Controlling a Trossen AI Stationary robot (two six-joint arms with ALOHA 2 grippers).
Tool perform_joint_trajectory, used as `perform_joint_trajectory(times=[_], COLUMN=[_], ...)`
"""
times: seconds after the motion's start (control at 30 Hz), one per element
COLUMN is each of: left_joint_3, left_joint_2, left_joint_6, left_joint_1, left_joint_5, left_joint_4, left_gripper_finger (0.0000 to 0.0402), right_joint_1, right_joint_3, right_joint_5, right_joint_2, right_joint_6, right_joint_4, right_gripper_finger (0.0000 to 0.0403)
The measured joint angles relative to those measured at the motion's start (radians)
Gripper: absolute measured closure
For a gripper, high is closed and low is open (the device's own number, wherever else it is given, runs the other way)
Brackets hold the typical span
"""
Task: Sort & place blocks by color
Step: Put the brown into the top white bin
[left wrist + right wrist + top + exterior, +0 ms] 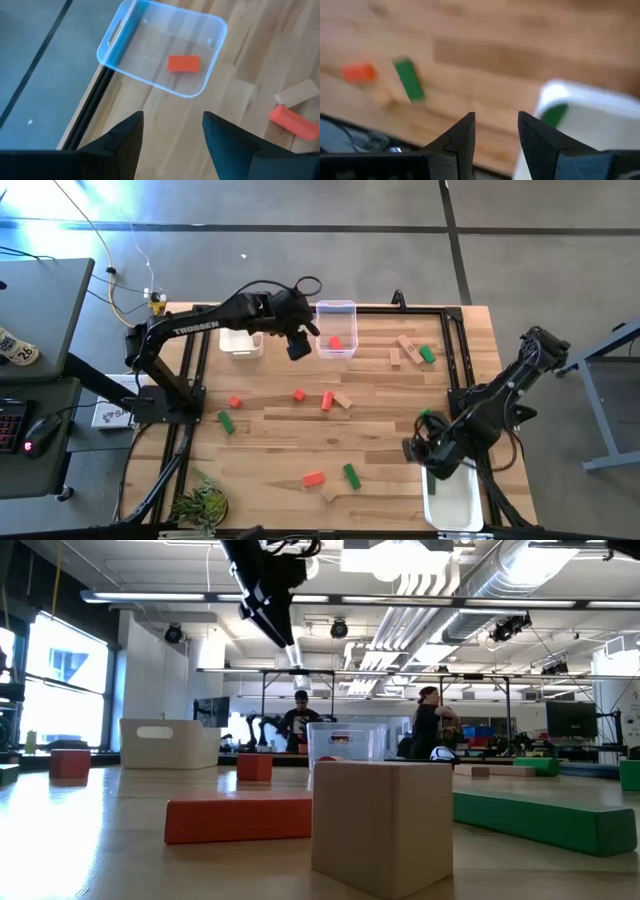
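Desk [300, 440] evenly and brightly lit from overhead; only soft shadows cast. Glare seen on floor at upper left of high view. Low view backlit by window at left of frame and ceiling fixtures; nearest blocks slightly soft. Right wrist view heavily blurred.

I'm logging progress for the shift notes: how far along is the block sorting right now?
Early. Done: one red block lies in the clear bin, and a green block shows in the white bin. In hand: nothing; the left gripper hangs open near the clear bin, the right gripper open beside the white bin. Left: red, green and wood blocks scattered on the table.
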State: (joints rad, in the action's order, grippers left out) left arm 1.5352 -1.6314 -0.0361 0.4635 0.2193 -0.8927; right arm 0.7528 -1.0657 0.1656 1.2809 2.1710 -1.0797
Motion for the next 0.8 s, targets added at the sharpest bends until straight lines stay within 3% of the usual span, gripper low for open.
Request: perform_joint_trajectory(times=[0.27, 0.53, 0.8], left_joint_3=[0.000, 0.000, 0.000], left_joint_2=[0.000, -0.001, -0.001], left_joint_6=[0.013, 0.033, 0.033], left_joint_1=[0.048, 0.070, 0.115], left_joint_5=[-0.007, -0.009, -0.007], left_joint_4=[-0.032, -0.033, -0.032], left_gripper_finger=[0.0211, 0.0211, 0.0211], right_joint_1=[-0.193, -0.486, -0.819], right_joint_3=[0.000, 0.000, 0.000], right_joint_5=[0.136, 0.301, 0.246], right_joint_2=[-0.100, -0.174, -0.188], right_joint_6=[-0.232, -0.679, -1.196], right_joint_4=[-0.137, -0.147, -0.050], right_gripper_finger=[0.0268, 0.0268, 0.0268])
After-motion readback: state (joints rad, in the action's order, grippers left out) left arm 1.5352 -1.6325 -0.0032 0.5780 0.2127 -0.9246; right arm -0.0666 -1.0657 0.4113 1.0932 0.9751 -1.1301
